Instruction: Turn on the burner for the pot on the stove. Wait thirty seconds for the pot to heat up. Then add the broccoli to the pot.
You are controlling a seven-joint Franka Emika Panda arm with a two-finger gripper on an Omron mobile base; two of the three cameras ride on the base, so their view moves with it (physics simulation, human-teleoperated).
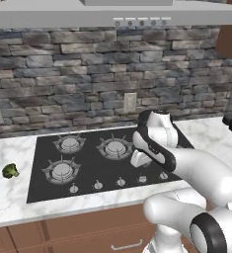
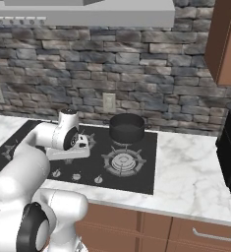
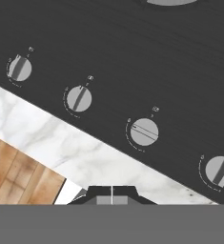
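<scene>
Below my pincer (image 3: 112, 194) the stove (image 3: 132, 57) is black glass, smooth with a faint fine grain, and its knobs (image 3: 144, 132) look like matt grey metal. The tabletop (image 1: 11, 197) is polished white marble with grey veins. The pot (image 2: 127, 129) is dull dark metal. Behind it the wall (image 2: 136, 64) is rough stacked stone. The drawer fronts (image 2: 161, 229) are smooth reddish wood.

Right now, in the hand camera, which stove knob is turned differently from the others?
The third knob from the left: its slot lies crosswise, nearly along the row, while the other three point steeply across it.
</scene>
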